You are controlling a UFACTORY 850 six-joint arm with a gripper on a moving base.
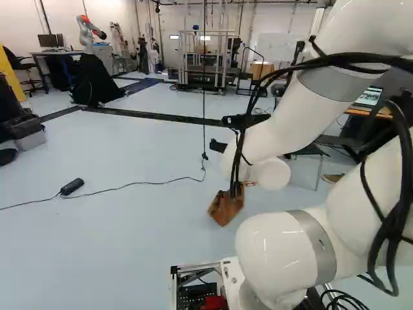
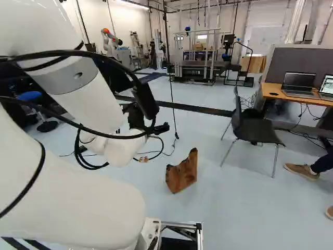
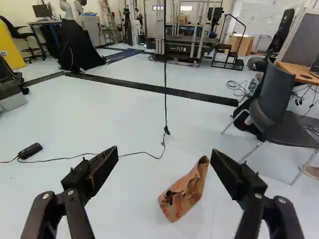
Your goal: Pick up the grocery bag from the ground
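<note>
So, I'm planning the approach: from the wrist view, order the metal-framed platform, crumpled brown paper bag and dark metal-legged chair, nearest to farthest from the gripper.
1. Brown paper bag, ahead of the gripper.
2. Dark chair, by the wooden-topped desk.
3. Metal-framed platform, far back by the wall.

Pale, glossy floor [image 3: 89,119], crossed by a dark strip [image 3: 149,89]. Beyond it, white walls [image 2: 112,13] under a bright lamp [image 2: 136,4], with small lit panes [image 3: 186,8] and a whiteboard [image 1: 274,46]. Nearer, a metal frame [image 3: 199,42] beside railed steps [image 3: 234,55]. At far left of the left base view, a yellow panel [image 1: 10,71], an office chair [image 1: 21,65] and a desk [image 1: 48,53] with a monitor [image 1: 48,40]. At right of the right base view, a wooden table [image 2: 276,92] with two laptops [image 2: 299,79], a grey divider [image 2: 291,60] behind; close by, a dark chair [image 2: 255,130].
</note>
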